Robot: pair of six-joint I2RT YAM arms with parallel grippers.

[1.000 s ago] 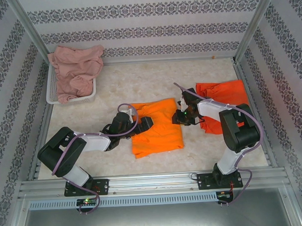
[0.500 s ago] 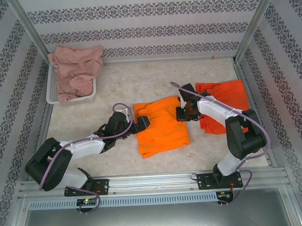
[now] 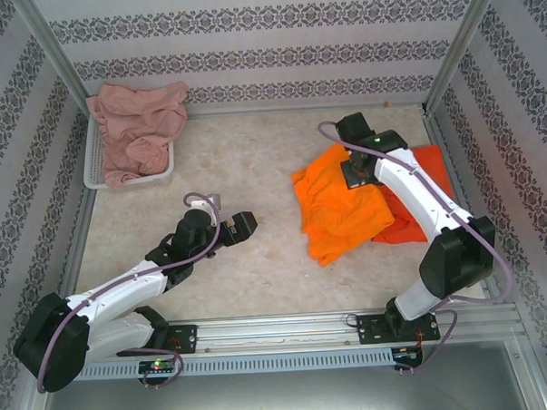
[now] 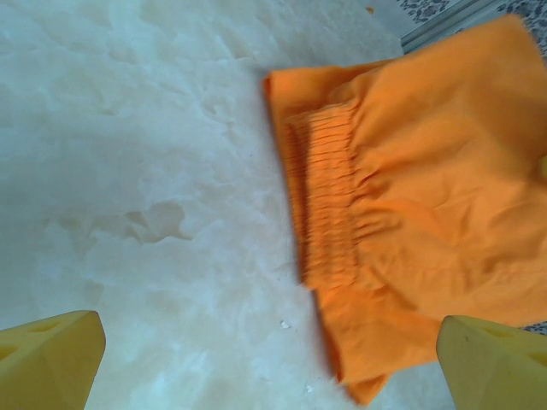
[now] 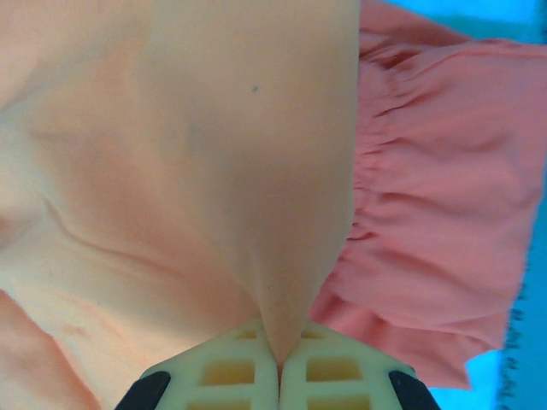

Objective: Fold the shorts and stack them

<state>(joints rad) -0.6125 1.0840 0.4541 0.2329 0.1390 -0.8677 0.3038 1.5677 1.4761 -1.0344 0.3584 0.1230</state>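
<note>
Cream marbled tabletop (image 3: 245, 170) lies bare beneath the left claw (image 3: 241, 226). It hangs nearest the arm bases with its jaws spread wide and nothing between them. It stands apart from the cloth, probably to leave the other arm room.

Just beyond, right of centre, the bright orange shorts (image 3: 342, 216) lie rumpled, their gathered waistband plain in the left wrist view. Their far edge is drawn up into a peak because the right claw (image 5: 279, 363) is closed tight on a pinch of that fabric, which tents out of the shut jaws. That grip looks meant to drag or carry the garment onto the red-orange shorts (image 3: 432, 166). These lie at the right side, partly under the brighter pair, so the stack seems to be forming there.

Farthest back, at the left corner, the pink shorts (image 3: 136, 129) sit heaped in the white basket (image 3: 93, 179), not yet folded.
</note>
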